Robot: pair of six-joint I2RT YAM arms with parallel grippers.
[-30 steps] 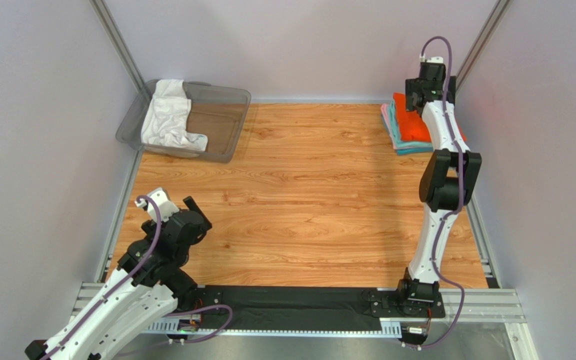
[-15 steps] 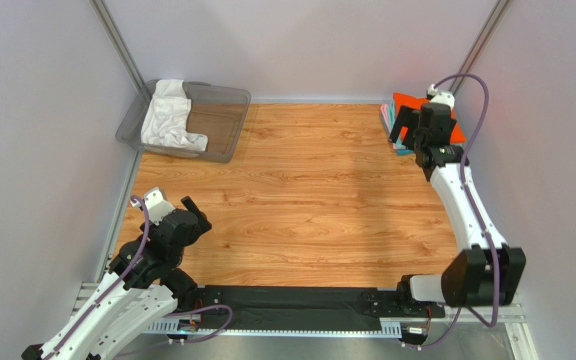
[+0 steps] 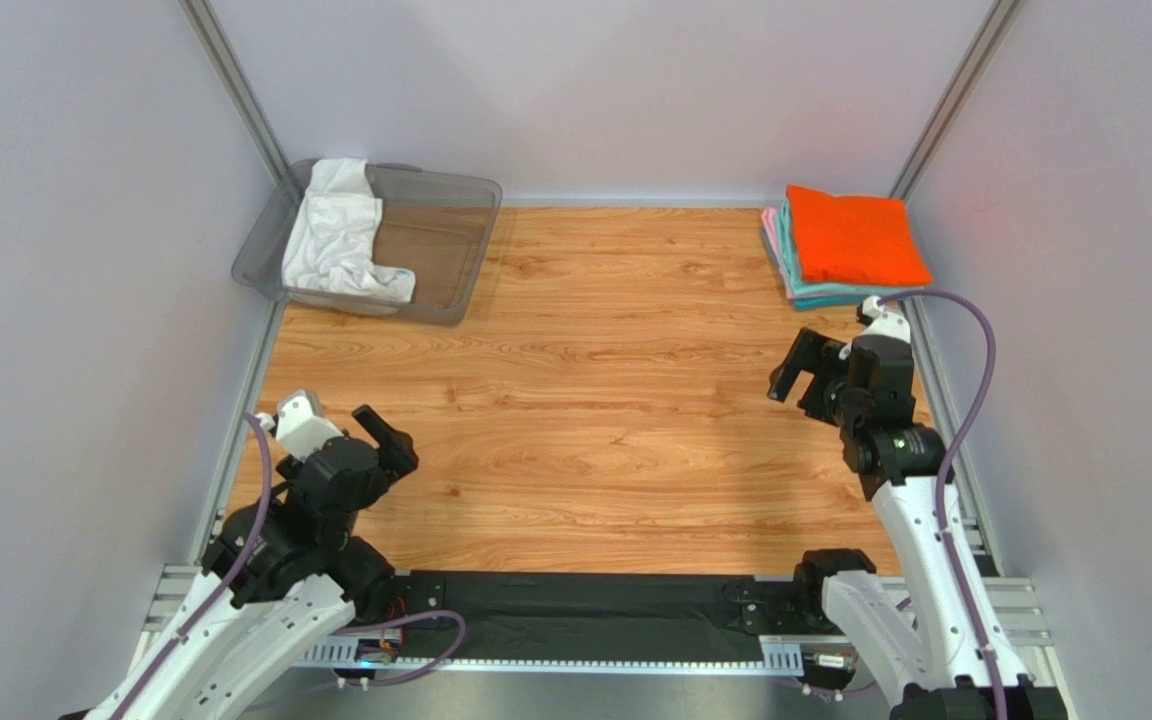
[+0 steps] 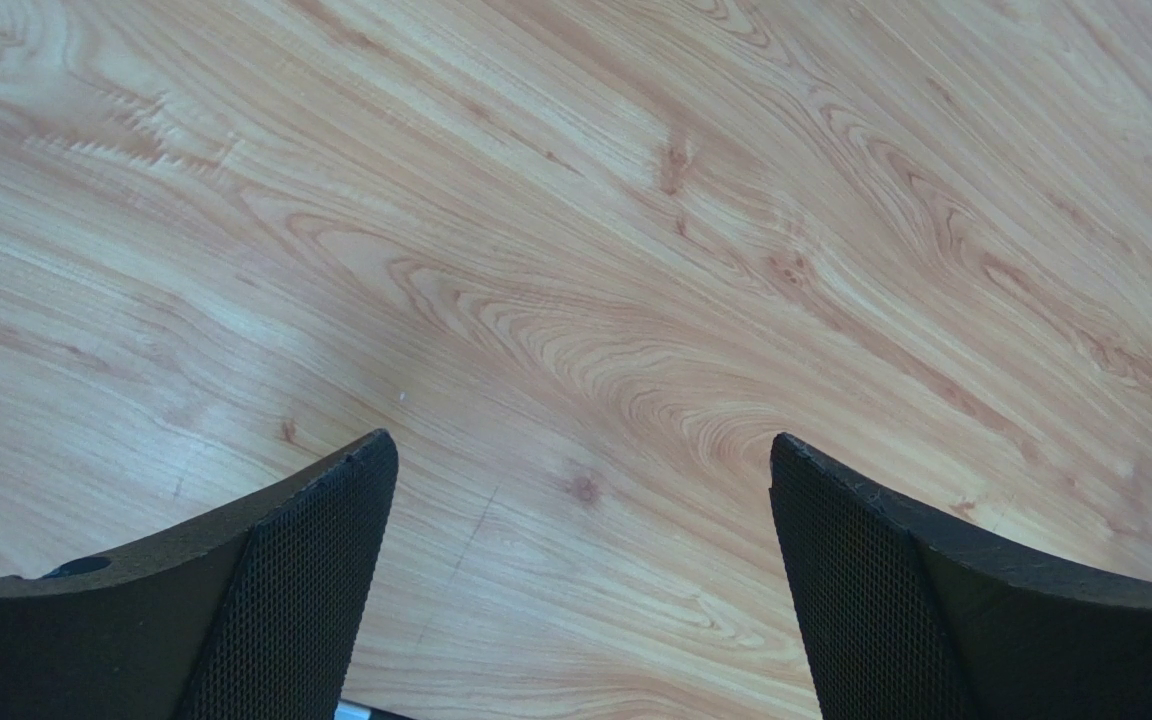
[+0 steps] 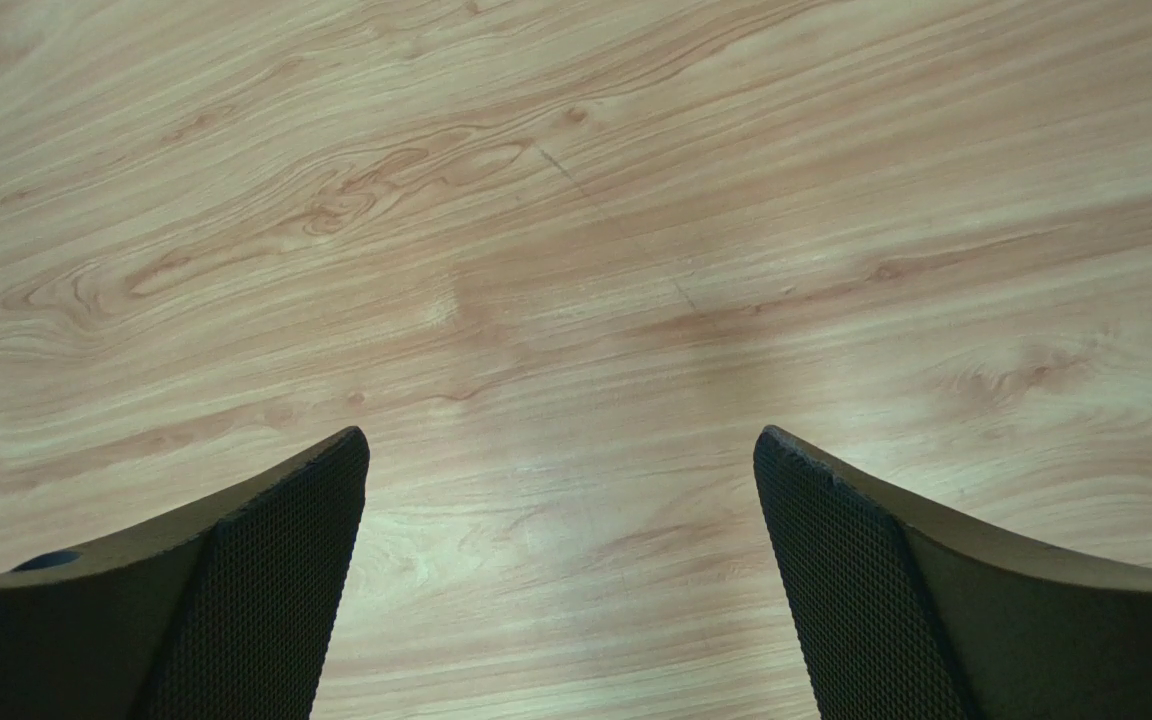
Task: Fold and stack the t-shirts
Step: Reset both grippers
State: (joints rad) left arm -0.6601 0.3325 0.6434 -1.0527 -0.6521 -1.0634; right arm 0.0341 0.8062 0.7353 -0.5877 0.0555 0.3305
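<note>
A folded bright orange t-shirt [image 3: 854, 236] lies on top of the stack at the far right corner, over the teal t-shirt [image 3: 823, 296] and pink t-shirt [image 3: 769, 230], whose edges show. A white t-shirt [image 3: 336, 231] lies crumpled in the grey bin [image 3: 447, 240] at the far left. My right gripper [image 3: 805, 366] is open and empty, over bare table in front of the stack; its wrist view [image 5: 560, 450] shows only wood. My left gripper [image 3: 384, 435] is open and empty at the near left; its wrist view [image 4: 582, 450] shows only wood.
The wooden table [image 3: 612, 375] is bounded by grey walls and metal frame posts [image 3: 244, 105] at the back corners. A black rail [image 3: 582, 608] with the arm bases runs along the near edge.
My right arm has drawn back from the stack toward the near edge, leaving the orange t-shirt on top. My left arm has pulled back slightly.
</note>
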